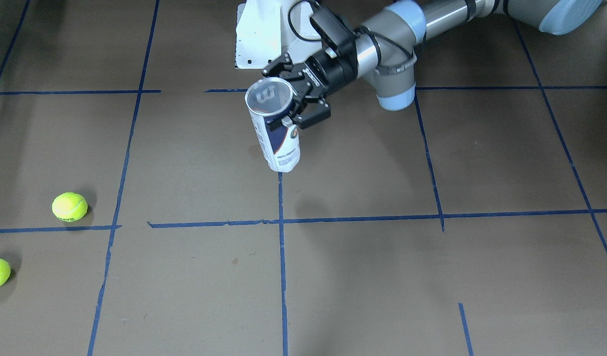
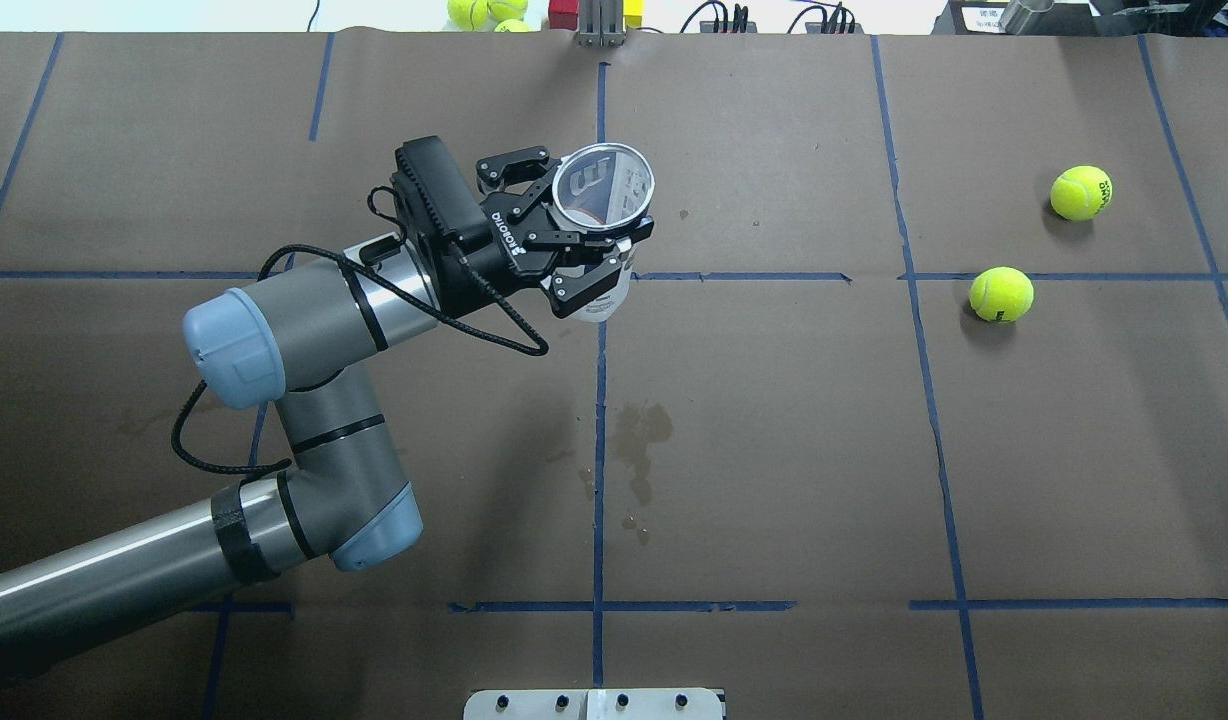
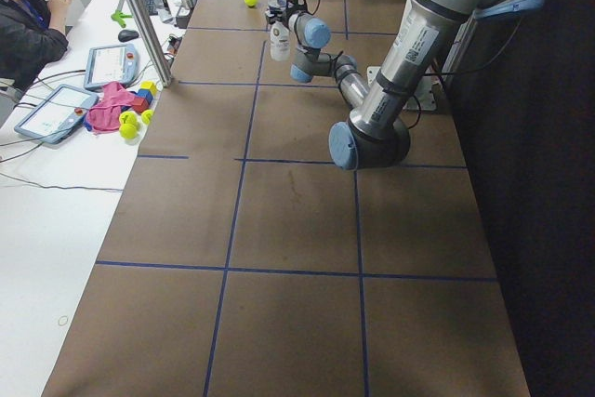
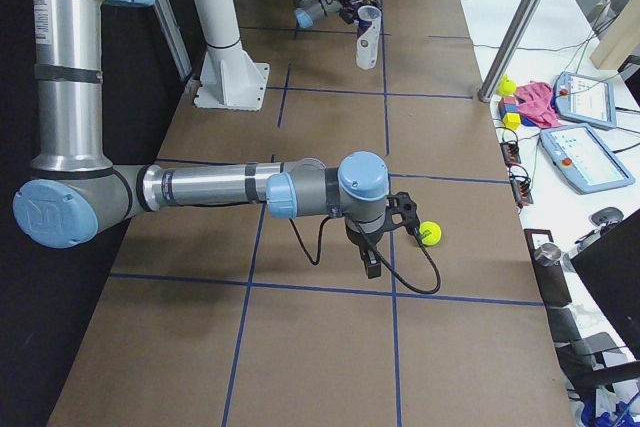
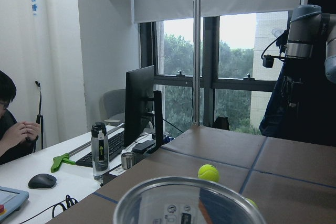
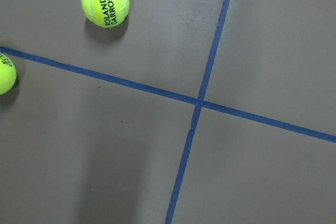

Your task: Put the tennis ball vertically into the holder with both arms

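Brown worktop [image 2: 774, 450] carries 2 loose balls [image 2: 1001, 294] [image 2: 1081, 192], neither in the can [image 2: 604, 185] yet. My left end effector [image 2: 586, 228] clamps it, mouth up; my right end effector [image 4: 372, 262] hovers by 1 ball, fully open.

The tennis ball [image 6: 105, 2] reads "ROLAND GARROS" in black. A second ball [image 6: 4, 77] shows only cut-off letters. The left gripper [image 2: 574, 225] carries white "ROBOTIQ" lettering. The can [image 1: 279, 133] shows a large W-like mark; its label's small print is unreadable.
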